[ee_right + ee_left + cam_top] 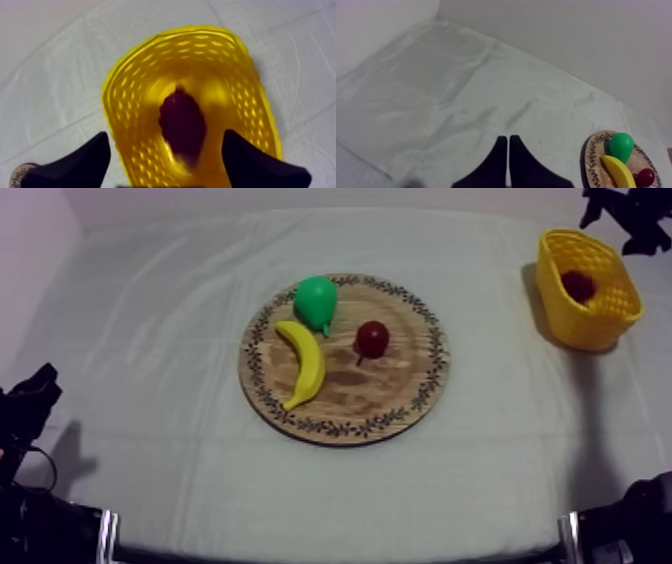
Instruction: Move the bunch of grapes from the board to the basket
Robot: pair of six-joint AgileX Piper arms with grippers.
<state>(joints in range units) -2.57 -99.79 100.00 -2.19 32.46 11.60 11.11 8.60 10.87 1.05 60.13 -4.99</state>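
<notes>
Hovering over the basket point(119, 85), right gripper point(165, 146) stands wide open, empty; grapes point(182, 125) lie inside the basket. Left gripper point(508, 143) closed, empty. Risk: a finger snagging the rim on withdrawal, tipping the basket.

left arm point(28, 403): black, angular | right arm point(622, 213): black, angular | jaws: black, smooth, tapered wedges

**Camera positions**

My top camera looks down slantwise on the whole table point(150, 338). The left wrist one, low at the near left corner, shares the wooden board point(593, 155) with it. The right wrist one looks closely down into the yellow basket point(125, 85).
</notes>
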